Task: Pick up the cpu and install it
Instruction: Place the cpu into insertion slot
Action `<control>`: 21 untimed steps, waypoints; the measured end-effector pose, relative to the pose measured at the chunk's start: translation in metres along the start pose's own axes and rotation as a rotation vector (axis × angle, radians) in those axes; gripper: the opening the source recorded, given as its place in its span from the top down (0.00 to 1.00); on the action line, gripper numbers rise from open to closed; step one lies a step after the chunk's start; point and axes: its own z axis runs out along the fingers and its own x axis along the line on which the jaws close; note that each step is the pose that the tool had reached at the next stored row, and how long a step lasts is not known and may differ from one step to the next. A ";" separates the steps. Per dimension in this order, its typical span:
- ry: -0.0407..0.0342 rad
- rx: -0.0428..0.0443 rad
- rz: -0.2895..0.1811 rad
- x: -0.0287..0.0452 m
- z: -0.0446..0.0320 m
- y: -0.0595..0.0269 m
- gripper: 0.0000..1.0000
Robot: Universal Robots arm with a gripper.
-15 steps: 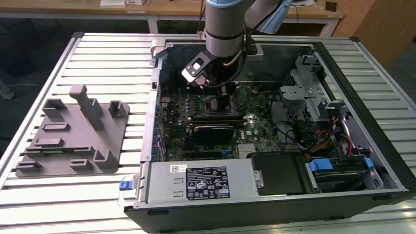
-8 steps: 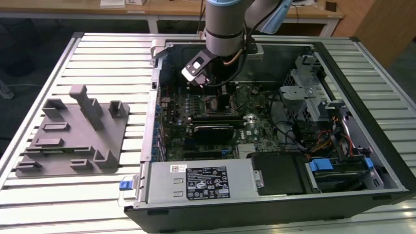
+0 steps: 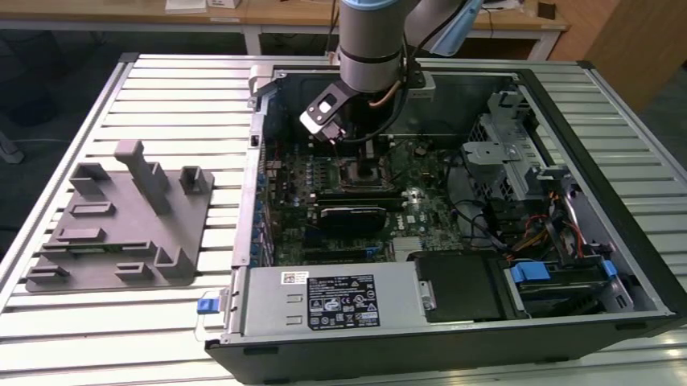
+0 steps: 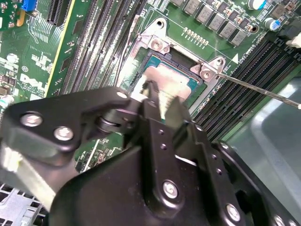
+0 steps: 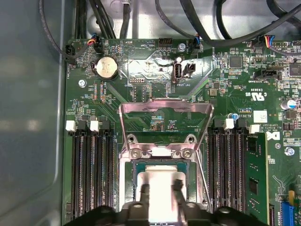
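**CPU at the socket, hand right on top of it**

Hand is down inside the open PC case, low over the motherboard. The cpu lies at the socket, silver lid up, and looks level w/ the frame in both wrist views. The load plate stands swung open beyond it, w/ memory slots on either side. The hand is directly over the cpu, at or v. near its lid. Clamped on the chip or released: can't tell from these views. Can't tell either whether the chip is fully seated.

A grey fixture lies on the surface at the exterior view's left, well apart from the case.

Handling (judgement):
- **Weight and stiffness:** light, thin and rigid, so no flex to worry about.
- **Grip:** the metal lid is smooth, prob. slippery, so a top pinch is poor.
- **Where to hold:** best taken by two opposite edges of the rim and kept flat.
- **Fragility:** the underside and the socket contacts are likely the delicate part, so a tilt, a drag sideways or a hard press could do damage.
- **Tolerance:** it wants a straight, gentle set-down, and there is little room for misalignment.
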 end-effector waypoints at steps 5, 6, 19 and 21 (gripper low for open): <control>0.0000 0.0000 0.000 0.0000 -0.0003 0.0000 0.82; -0.0001 0.0000 0.000 0.0000 -0.0003 0.0000 0.88; -0.0003 0.0069 0.000 0.0000 -0.0001 0.0019 0.89; 0.0002 0.0066 0.000 0.0001 0.0008 0.0020 0.89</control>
